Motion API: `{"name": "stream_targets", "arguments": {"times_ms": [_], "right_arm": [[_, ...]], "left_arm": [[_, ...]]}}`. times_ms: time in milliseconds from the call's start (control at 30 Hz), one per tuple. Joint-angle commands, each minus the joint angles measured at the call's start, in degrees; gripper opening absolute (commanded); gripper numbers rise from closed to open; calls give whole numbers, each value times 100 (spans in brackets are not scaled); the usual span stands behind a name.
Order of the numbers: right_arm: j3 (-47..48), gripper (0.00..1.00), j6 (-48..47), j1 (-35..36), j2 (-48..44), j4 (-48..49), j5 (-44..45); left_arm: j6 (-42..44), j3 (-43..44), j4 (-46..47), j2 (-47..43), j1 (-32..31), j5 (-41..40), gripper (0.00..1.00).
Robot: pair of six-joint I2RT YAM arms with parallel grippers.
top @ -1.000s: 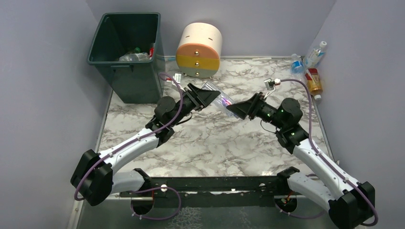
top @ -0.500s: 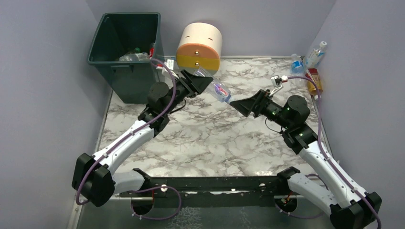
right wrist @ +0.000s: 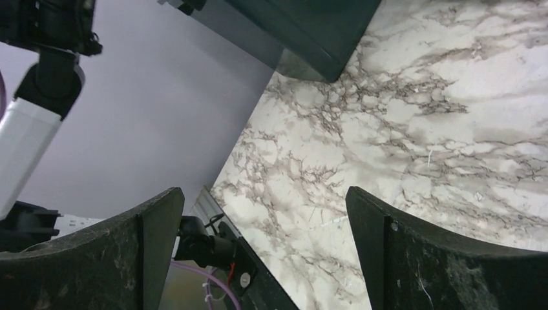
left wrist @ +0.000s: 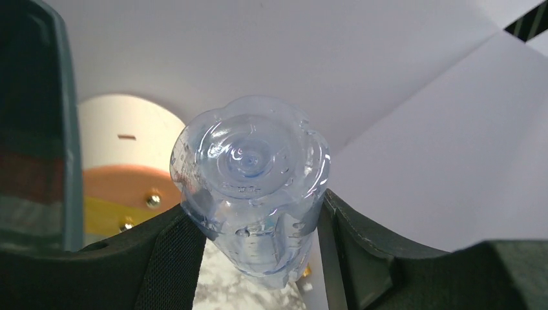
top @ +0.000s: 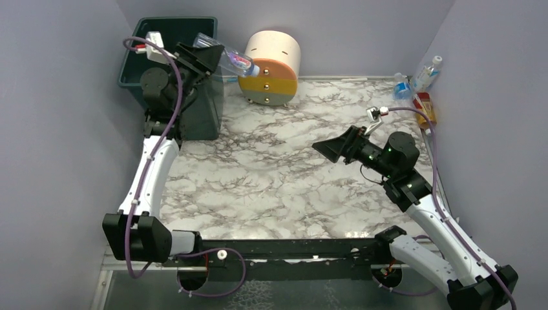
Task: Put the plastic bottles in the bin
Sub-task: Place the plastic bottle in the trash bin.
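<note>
My left gripper [top: 208, 55] is raised at the right rim of the dark green bin [top: 205, 111] and is shut on a clear plastic bottle [top: 236, 62]. The bottle's capped end points right, toward the drawer unit. In the left wrist view the bottle's ribbed base [left wrist: 251, 174] sits squeezed between the black fingers [left wrist: 173, 258], with the bin's wall [left wrist: 39, 129] at the left. My right gripper [top: 327, 148] hangs open and empty over the marble table; the right wrist view shows only tabletop in my right gripper [right wrist: 265, 226]. Three more bottles [top: 424, 108] lie at the far right corner.
A round cream, orange, yellow and grey drawer unit [top: 270, 68] stands just right of the bin, close under the held bottle. Walls close in on the left, back and right. The bin's corner [right wrist: 310, 32] and the left arm [right wrist: 32, 129] show in the right wrist view.
The right gripper opened and let go of the bottle. The left arm swung up and to the left with the bottle, from mid-table to the bin's right rim.
</note>
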Motion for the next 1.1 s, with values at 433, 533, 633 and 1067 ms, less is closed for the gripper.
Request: {"name": "stream_targets", "arguments": {"times_ms": [433,533,633,1067], "right_arm": [[-184,98,-124,41,4,-349,-354],[-188,98,-124,41,45,-344,-382],[-159,98,-139,41,103,-331,-388],[-138,98,-185,41,289,-299,-276]], "left_arm": [[-611,1328,349,986,2343,427,64],[-510,1311,282,1090,2576,455,66],[-347,1395,115,1247,2656,536,75],[-132,1814,-341,1653,2646,1344,85]]}}
